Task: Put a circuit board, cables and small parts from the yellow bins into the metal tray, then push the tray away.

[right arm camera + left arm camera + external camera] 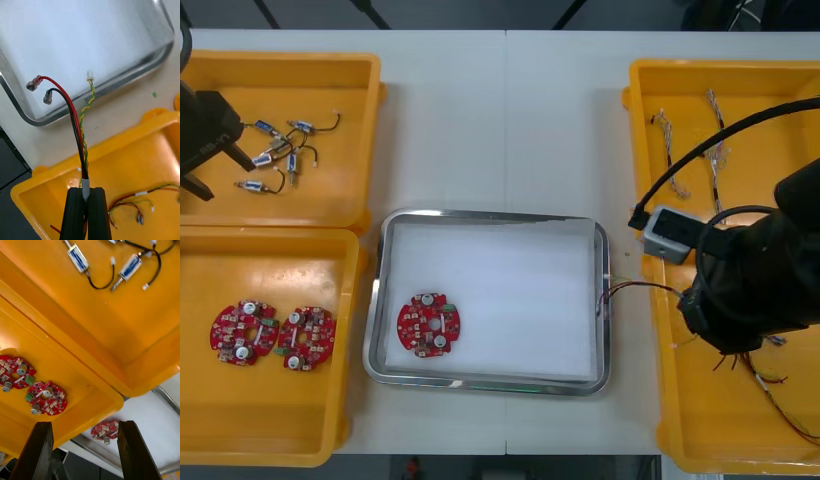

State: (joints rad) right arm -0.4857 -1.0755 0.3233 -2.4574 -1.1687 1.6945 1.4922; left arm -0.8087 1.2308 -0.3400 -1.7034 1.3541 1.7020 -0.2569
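Crossing the light table (480, 130), a cable (80, 127) hangs clenched in right fingers (75, 213); left fingers (37, 450) spread.

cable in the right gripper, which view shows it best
The right wrist view: the cable rises from the shut right gripper with its ends at the metal tray. The front view shows a thin stretch by the tray's right edge. The idle left gripper's view faces the left yellow bins.

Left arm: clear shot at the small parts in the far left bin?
Probably yes. The left gripper is open and empty over that bin, and the small parts lie loose on its floor with nothing over them. The right gripper, shut on a cable, is across the table.
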